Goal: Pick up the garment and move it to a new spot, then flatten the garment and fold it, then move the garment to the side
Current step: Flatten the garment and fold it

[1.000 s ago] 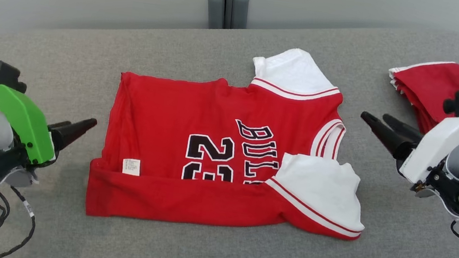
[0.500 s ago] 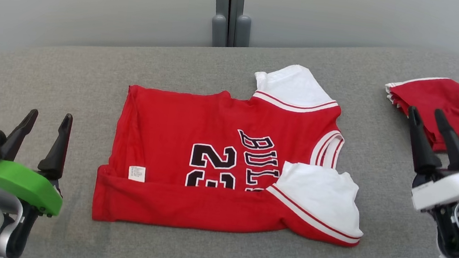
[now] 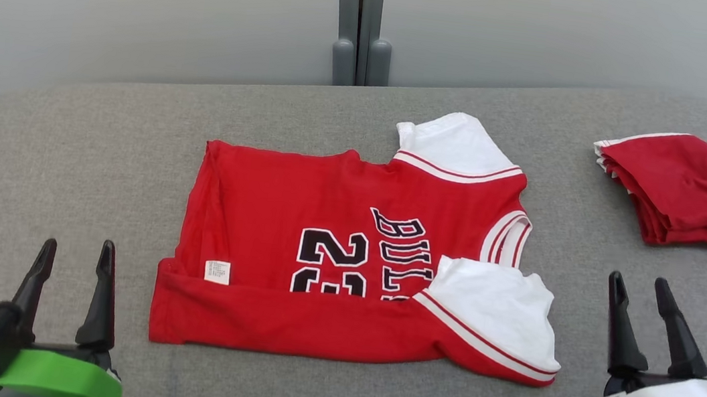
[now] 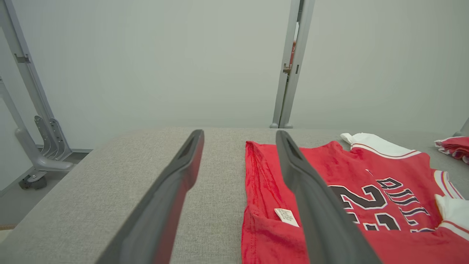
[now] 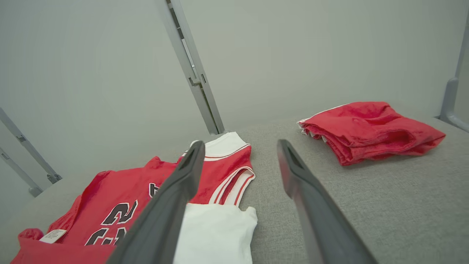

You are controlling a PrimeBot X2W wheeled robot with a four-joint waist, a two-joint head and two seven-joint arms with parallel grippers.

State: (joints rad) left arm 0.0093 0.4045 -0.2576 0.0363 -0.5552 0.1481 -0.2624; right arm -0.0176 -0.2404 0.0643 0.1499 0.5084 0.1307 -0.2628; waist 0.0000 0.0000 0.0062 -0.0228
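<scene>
Jersey (image 3: 333, 250) part-folded on cushion (image 3: 63, 143), red pile (image 3: 682, 188) apart, left claw (image 3: 79, 244) released, right claw (image 3: 638, 279) released

High head, low wrists, common garment (image 3: 259, 200)

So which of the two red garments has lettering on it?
The jersey spread out in the middle, with black numbers and letters; the folded red pile at the right shows none.

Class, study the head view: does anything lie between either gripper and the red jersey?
Nothing visible does. Only bare grey cushion separates the left gripper and the right gripper from the jersey. The folded red pile lies farther out on the right, off either path.
</scene>
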